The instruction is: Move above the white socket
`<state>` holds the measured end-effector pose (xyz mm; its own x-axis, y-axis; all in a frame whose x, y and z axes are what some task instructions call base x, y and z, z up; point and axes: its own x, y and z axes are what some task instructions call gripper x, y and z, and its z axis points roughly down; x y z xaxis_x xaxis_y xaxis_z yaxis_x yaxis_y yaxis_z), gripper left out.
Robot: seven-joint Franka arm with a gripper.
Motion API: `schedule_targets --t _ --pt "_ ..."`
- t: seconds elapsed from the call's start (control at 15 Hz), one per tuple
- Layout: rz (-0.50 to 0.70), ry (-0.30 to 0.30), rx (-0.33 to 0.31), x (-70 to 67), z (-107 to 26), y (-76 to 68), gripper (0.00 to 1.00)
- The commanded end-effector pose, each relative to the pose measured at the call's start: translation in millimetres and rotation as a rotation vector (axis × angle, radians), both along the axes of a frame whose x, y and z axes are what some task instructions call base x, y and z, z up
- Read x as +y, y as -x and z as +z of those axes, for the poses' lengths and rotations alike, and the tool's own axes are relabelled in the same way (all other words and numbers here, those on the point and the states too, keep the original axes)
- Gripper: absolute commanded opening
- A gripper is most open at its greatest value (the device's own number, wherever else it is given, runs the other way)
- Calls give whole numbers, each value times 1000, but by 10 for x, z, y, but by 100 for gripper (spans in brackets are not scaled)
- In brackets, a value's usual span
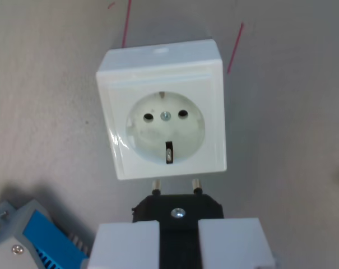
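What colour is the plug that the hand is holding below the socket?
Black, with two metal pins; the black plastic plug shows in the wrist view.

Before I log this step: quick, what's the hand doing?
Hand: closed on the black plug, pins toward the white socket.

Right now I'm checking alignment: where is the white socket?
In the wrist view the white socket sits centre-top on the grey surface, directly beyond the black plug held in the claw, between two red lines.
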<state>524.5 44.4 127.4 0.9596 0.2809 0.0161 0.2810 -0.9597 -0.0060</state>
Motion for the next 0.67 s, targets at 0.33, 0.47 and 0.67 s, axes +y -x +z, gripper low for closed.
schedule_targets --t 0.33,0.47,0.67 --pt "61 -59 9 65 -160 -169 0" --pt "57 -57 6 75 -184 -187 0" --pt "53 -55 1 85 -204 -198 0"
